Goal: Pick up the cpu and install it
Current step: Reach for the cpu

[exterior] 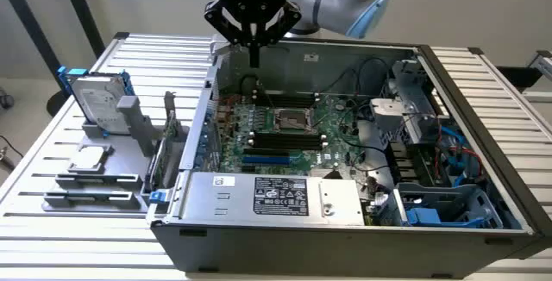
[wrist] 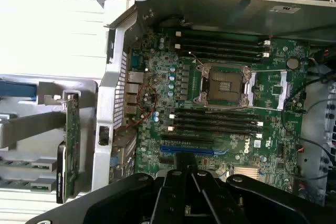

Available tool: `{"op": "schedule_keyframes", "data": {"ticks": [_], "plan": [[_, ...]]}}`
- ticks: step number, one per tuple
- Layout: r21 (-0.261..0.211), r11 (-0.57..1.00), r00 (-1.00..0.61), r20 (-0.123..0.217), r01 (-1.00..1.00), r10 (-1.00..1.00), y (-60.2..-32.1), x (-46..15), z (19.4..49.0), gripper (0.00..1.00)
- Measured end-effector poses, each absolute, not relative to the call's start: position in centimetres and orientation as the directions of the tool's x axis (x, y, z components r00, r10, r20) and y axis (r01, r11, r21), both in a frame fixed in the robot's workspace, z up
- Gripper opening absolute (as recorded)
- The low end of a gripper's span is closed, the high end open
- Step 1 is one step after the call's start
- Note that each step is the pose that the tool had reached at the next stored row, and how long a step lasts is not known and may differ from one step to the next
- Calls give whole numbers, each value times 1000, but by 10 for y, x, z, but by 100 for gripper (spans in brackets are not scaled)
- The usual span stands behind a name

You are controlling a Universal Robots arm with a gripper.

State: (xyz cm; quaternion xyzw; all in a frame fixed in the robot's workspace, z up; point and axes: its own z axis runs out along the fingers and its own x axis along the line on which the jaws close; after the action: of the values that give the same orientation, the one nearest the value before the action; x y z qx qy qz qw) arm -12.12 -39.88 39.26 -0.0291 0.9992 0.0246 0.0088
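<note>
Hovering the gripper (exterior: 254,61) above the open case (exterior: 345,245).
I see its fingers closed together, empty; the cpu (exterior: 89,158) lies on the grey stand (exterior: 95,194) outside.

Bright, even light bleaches the white slatted metal bench (wrist: 47,19) nearly to glare in the wrist view, while the open grey computer case (exterior: 345,229) leaves its green motherboard (wrist: 220,103) dimmer and softly shadowed.

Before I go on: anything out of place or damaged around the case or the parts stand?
Nothing looks damaged or spilled. The cpu rests on the grey stand outside the case, and the socket is open and empty. One oddity: a thin red wire loops loosely over the motherboard.
</note>
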Motion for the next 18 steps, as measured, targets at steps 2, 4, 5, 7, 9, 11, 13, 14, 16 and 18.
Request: {"op": "schedule_keyframes", "data": {"ticks": [2,4,5,7,9,11,13,14,16,18], "plan": [[49,997,-998,-19,-59,-58,-399,-121,393,11],[49,997,-998,-19,-59,-59,-399,-121,393,11],[49,997,-998,-19,-60,-59,-399,-121,393,11],[49,997,-998,-19,-60,-60,-399,-121,393,11],[49,997,-998,-19,-61,-60,-399,-121,393,11],[49,997,-998,-19,-61,-60,-399,-121,393,11],[49,997,-998,-19,-61,-60,-399,-124,392,11],[49,997,-998,-19,-61,-60,-399,-128,393,11],[49,997,-998,-18,-61,-60,-399,-137,393,11],[49,997,-998,-18,-61,-60,-398,-146,393,11]]}}
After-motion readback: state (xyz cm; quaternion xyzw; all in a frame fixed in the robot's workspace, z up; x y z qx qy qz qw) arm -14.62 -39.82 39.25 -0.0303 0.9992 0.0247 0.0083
